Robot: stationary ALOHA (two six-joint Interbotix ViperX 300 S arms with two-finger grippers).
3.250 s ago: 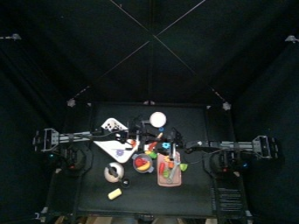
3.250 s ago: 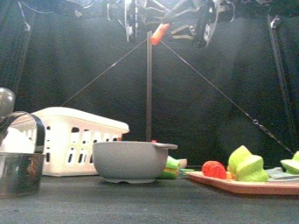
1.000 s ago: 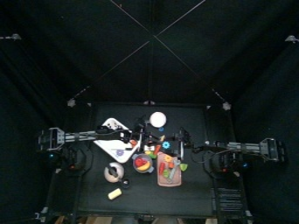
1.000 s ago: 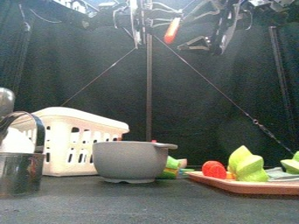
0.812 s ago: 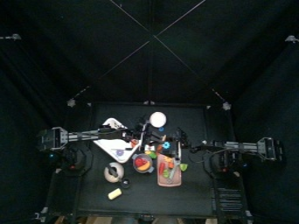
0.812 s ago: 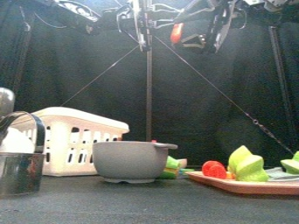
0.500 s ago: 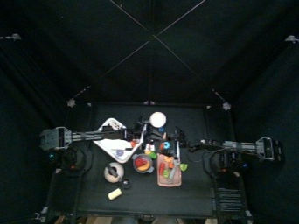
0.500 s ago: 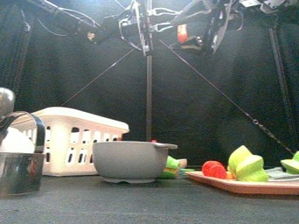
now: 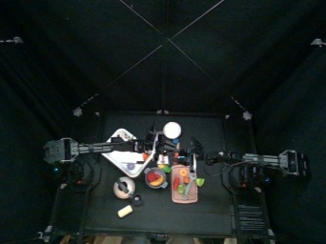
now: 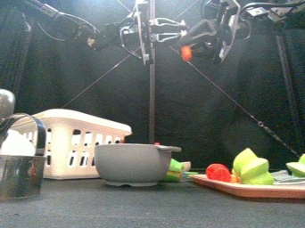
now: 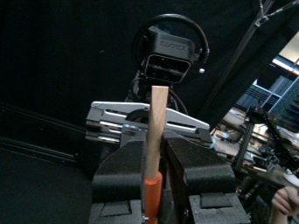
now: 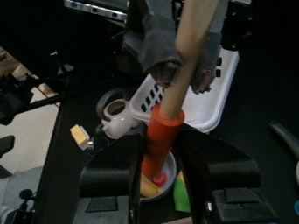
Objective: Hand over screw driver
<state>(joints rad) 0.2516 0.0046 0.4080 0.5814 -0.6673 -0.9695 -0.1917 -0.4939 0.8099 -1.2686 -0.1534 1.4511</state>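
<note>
Blurring overhead, the screwdriver (image 10: 186, 51) is barely made out from the front.
Its wooden shaft is clamped by the left gripper (image 11: 153, 179); its orange handle sits between the right gripper (image 12: 156, 171) jaws, grasp unclear.

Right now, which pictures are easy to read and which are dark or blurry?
Top view: mostly black curtains, the table tiny and dim. Front view: a bright lamp glares at the upper left; the grey bowl is sharp. Right wrist view: the screwdriver looms close and soft-edged. Left wrist view: dark backdrop, screwdriver well lit.
</note>
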